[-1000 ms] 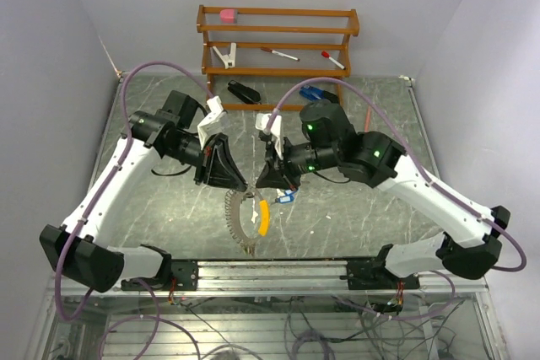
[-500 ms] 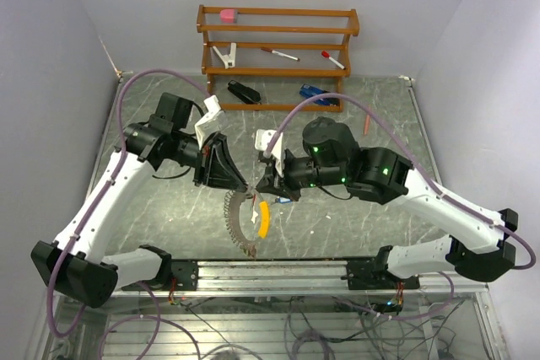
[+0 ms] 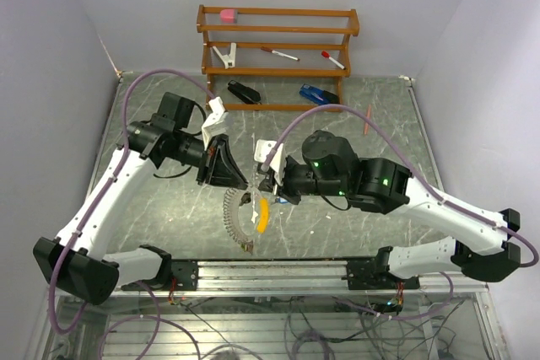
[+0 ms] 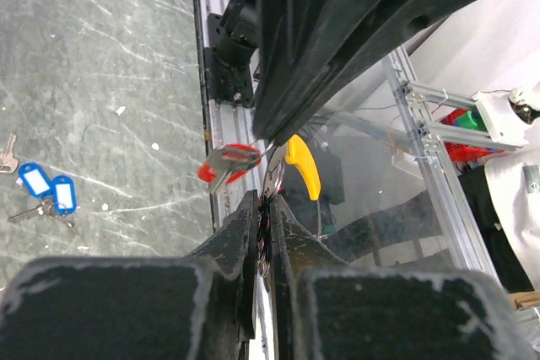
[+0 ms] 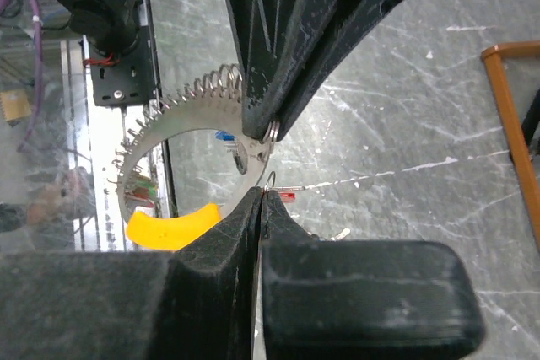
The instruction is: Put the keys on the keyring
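My left gripper (image 3: 229,178) is shut on the keyring (image 3: 231,212), a silvery loop with a coiled edge that hangs below it over the table's front. A yellow tag (image 3: 263,216) hangs on the ring. In the left wrist view the fingers (image 4: 240,233) pinch the ring's wire, with the yellow tag (image 4: 304,166) beyond. My right gripper (image 3: 267,186) is shut on a red-tagged key (image 4: 229,162) and holds it against the ring right by the left fingertips. The right wrist view shows the ring's arc (image 5: 181,109) and the yellow tag (image 5: 173,227). Two blue-tagged keys (image 4: 46,191) lie on the table.
A wooden rack (image 3: 278,33) stands at the back with a pink item, a clamp and red-capped markers. A black stapler (image 3: 245,92) and a blue stapler (image 3: 312,93) lie in front of it. A red pen (image 3: 368,120) lies at the right. A bare key (image 4: 7,153) lies near the blue tags.
My right gripper has turned a little but stayed nearly in place at the keyring beside the left fingertips. The left gripper has stayed nearly still with the ring.
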